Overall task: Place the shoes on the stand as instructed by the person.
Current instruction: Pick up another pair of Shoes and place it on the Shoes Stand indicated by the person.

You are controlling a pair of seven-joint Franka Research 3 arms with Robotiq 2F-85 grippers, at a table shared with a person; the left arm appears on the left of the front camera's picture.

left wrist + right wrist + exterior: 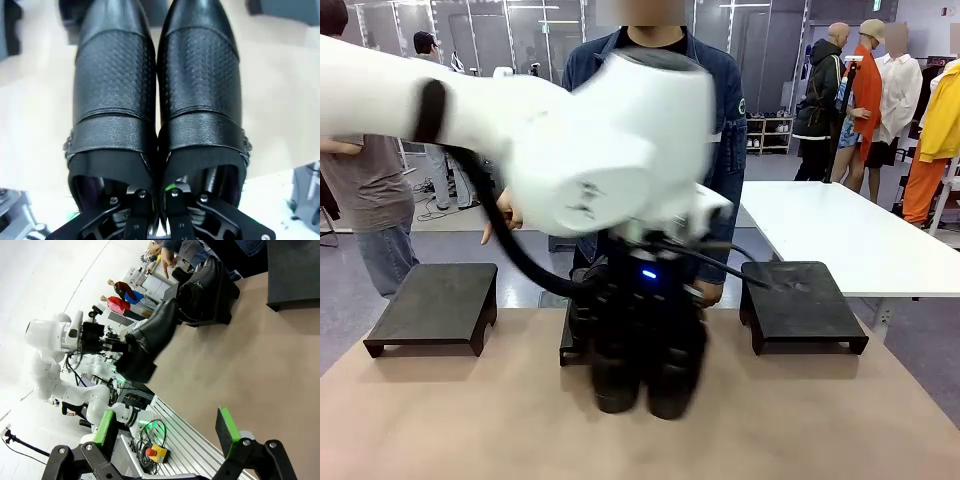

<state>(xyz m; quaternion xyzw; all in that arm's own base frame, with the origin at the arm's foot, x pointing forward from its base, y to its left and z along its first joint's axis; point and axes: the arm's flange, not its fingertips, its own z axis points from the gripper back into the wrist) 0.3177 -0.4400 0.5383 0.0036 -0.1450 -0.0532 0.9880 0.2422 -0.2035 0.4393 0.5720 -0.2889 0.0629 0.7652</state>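
Short of the middle stand [226,307], already bearing one pair [202,282], the left gripper [159,195] clamps the second pair [115,90], unplaced.

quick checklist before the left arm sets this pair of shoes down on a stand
1. left gripper jaws shut on held shoes: ok
2. held shoes off the table: ok
3. left stand and right stand bare: ok
4. middle stand free: not ok, other pair on it
5. stand that the person's hand picks: cannot tell
6. right gripper open, empty: ok
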